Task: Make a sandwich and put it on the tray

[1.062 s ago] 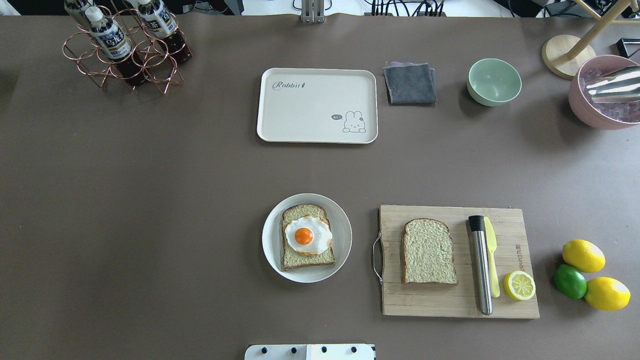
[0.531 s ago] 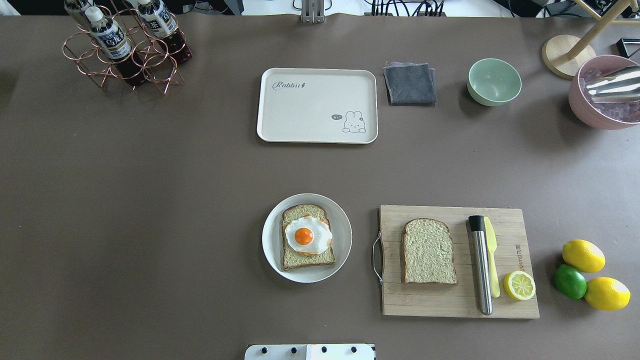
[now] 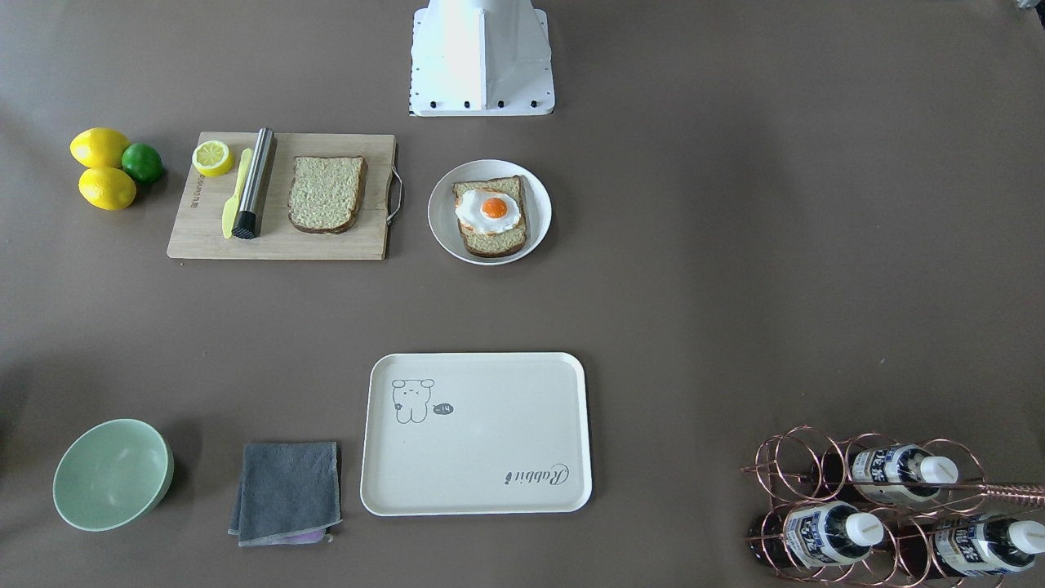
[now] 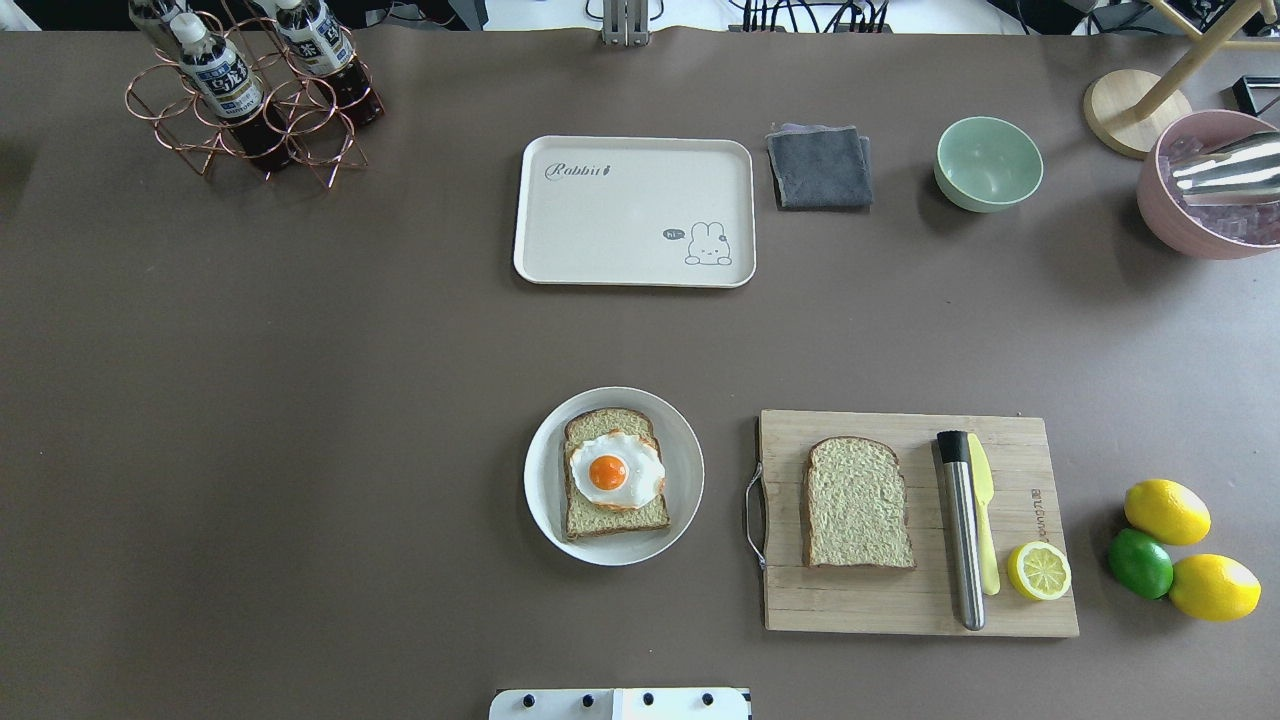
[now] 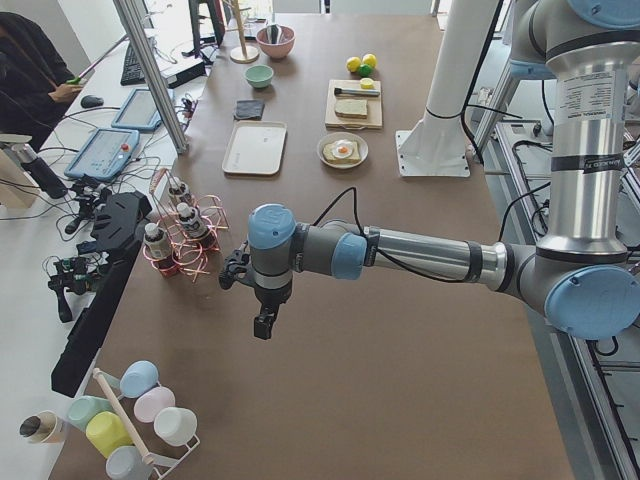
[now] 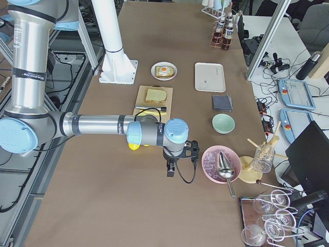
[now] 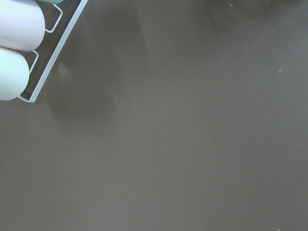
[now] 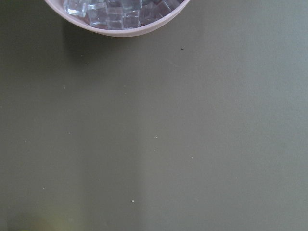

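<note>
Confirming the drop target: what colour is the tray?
The tray is cream, with a small grey drawing; clearest in the overhead view.

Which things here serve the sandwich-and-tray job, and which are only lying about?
Job: egg-topped slice, plain slice, tray.
Only lying about: plate, cutting board, two lemons, lime, lemon half, yellow knife, steel rod, grey cloth, green bowl, bottle rack, ice bowl.

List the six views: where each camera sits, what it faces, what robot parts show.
Front-facing: across the table, down on the tray; robot base at top.
Overhead: above the robot's base, at its front, down on the same tray; base edge at bottom.
Exterior left: table's end; left gripper near.
Exterior right: opposite end; right gripper near.
Left wrist: down on table, cup rack; no robot.
Right wrist: down on table, ice bowl; no robot.
</note>
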Motion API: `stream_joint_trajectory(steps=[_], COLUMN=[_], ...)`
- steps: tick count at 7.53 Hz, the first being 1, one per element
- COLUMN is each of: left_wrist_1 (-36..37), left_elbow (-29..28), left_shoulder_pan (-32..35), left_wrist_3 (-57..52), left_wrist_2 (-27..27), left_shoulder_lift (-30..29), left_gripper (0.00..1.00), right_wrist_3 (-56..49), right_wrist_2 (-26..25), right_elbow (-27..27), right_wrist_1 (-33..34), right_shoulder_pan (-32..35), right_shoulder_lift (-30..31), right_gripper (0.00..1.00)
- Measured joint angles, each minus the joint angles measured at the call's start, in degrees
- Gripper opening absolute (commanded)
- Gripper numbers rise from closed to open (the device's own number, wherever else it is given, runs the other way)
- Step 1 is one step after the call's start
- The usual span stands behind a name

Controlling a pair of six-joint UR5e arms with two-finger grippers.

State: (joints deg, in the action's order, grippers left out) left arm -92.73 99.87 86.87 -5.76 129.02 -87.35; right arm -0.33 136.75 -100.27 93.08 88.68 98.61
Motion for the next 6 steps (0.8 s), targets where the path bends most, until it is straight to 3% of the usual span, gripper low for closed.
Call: stream_joint_trajectory(steps=[6], left_wrist_1=[0.0], left_elbow=[0.1], left_shoulder_pan=[0.0], left_wrist_3=[0.2], left_wrist_2=[-0.2], left_shoulder_lift=[-0.3], left_gripper=[0.98], right_wrist_3=[0.0], right_wrist_2=[-0.1], right_elbow=[0.2], right_wrist_1=[0.1], right_shoulder_pan=[-0.1], right_shoulder_lift=[-2.2], right_gripper=[1.0])
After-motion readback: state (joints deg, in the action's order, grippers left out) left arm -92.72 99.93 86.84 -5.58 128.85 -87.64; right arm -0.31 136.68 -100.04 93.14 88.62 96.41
